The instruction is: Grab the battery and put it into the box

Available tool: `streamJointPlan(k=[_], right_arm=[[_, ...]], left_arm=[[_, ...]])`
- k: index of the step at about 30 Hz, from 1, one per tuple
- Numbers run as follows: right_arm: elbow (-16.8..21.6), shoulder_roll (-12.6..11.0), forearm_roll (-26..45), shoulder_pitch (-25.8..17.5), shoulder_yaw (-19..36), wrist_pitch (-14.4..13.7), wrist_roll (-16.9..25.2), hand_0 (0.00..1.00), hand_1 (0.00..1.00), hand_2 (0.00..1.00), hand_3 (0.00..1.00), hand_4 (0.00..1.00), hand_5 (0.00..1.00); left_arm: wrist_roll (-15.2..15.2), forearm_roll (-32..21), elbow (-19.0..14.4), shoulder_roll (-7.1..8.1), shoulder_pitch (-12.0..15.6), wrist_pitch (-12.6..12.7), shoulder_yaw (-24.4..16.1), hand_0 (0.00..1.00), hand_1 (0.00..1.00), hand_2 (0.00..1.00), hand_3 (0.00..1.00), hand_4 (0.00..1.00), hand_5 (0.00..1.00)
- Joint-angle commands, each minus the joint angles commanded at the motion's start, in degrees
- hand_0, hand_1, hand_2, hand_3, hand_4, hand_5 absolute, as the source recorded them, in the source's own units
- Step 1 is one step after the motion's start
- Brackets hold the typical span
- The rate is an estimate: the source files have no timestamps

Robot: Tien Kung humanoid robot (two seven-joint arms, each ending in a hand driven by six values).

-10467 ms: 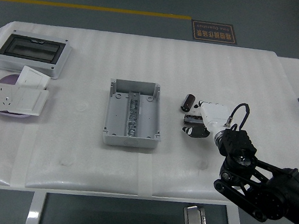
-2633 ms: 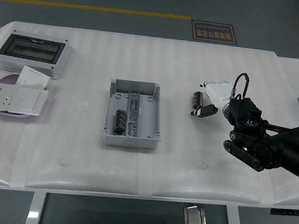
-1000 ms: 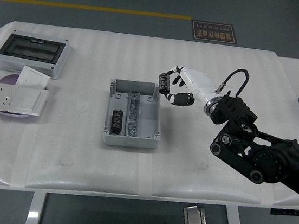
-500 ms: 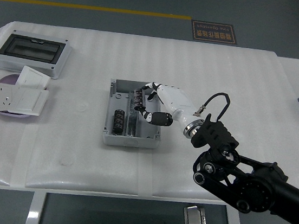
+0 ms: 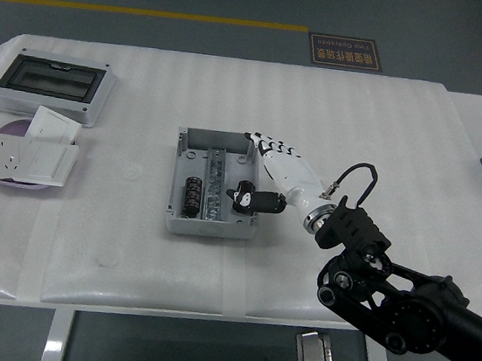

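Right hand over box, fingers spread; battery beneath thumb, grip unclear, partly hidden.

Your right arm is glossy black, built of rounded, bulky links with round joint caps. At its 10 o'clock end a silver ring forms the wrist. From there you see a thin black cable loop up and back into the arm. The right hand has a white shell, and its fingers are banded black and white.
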Motion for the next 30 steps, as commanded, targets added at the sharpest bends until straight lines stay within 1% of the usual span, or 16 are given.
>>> streamJointPlan(k=[6,8,11,13,16,20,21,26,30], right_arm=[[2.44,-3.61,0.29,-5.75,7.71,-1.66,1.87,0.998,0.998,0.998,0.998,0.849,0.436],[3.69,-5.3,0.79,-8.2,10.81,-2.39,2.98,0.998,0.998,0.998,0.998,0.849,0.436],[5.05,-7.23,3.65,-11.58,15.33,-3.93,5.6,0.998,0.998,0.998,0.998,0.851,0.443],[5.42,-7.97,6.22,-13.62,18.18,-5.05,7.75,0.998,0.998,0.998,0.998,0.851,0.443],[5.33,-8.12,10.33,-15.88,21.87,-6.75,10.98,0.998,0.979,0.998,0.998,0.851,0.448],[5.04,-7.51,16.48,-17.99,26.84,-8.59,15.76,0.998,0.979,0.998,0.998,0.851,0.448],[5.02,-7.43,18.02,-18.32,28.0,-8.83,16.97,0.998,0.963,0.969,0.998,0.844,0.458],[5.59,-7.38,25.0,-19.4,31.59,-9.42,21.79,0.998,0.963,0.969,0.998,0.844,0.458],[6.18,-7.49,29.71,-19.78,33.57,-9.54,23.46,0.998,0.952,0.957,0.998,0.841,0.456]], left_arm=[[0.22,0.13,-0.01,-0.18,-0.06,-0.29,0.2,0.527,0.629,0.527,0.562,0.605,0.013],[0.18,-0.3,0.01,-0.27,-0.05,-0.3,0.64,0.527,0.629,0.527,0.562,0.605,0.013],[0.38,-0.38,-0.05,-0.31,0.09,-0.46,0.97,0.526,0.629,0.526,0.561,0.608,0.009],[0.57,-0.14,-0.12,-0.25,0.18,-0.54,0.85,0.526,0.629,0.526,0.561,0.608,0.009],[0.68,0.4,-0.18,-0.02,0.15,-0.65,0.57,0.526,0.628,0.525,0.559,0.613,0.007],[0.49,0.93,-0.25,0.43,-0.07,-0.46,0.26,0.526,0.628,0.525,0.559,0.613,0.007],[0.36,1.02,-0.26,0.52,-0.11,-0.31,0.17,0.525,0.628,0.525,0.557,0.626,0.004],[-0.18,0.91,-0.25,0.46,-0.17,0.36,0.19,0.525,0.628,0.525,0.557,0.626,0.004],[-0.62,-0.27,-0.14,-0.04,-0.14,0.8,0.96,0.525,0.627,0.524,0.556,0.627,0.003]])
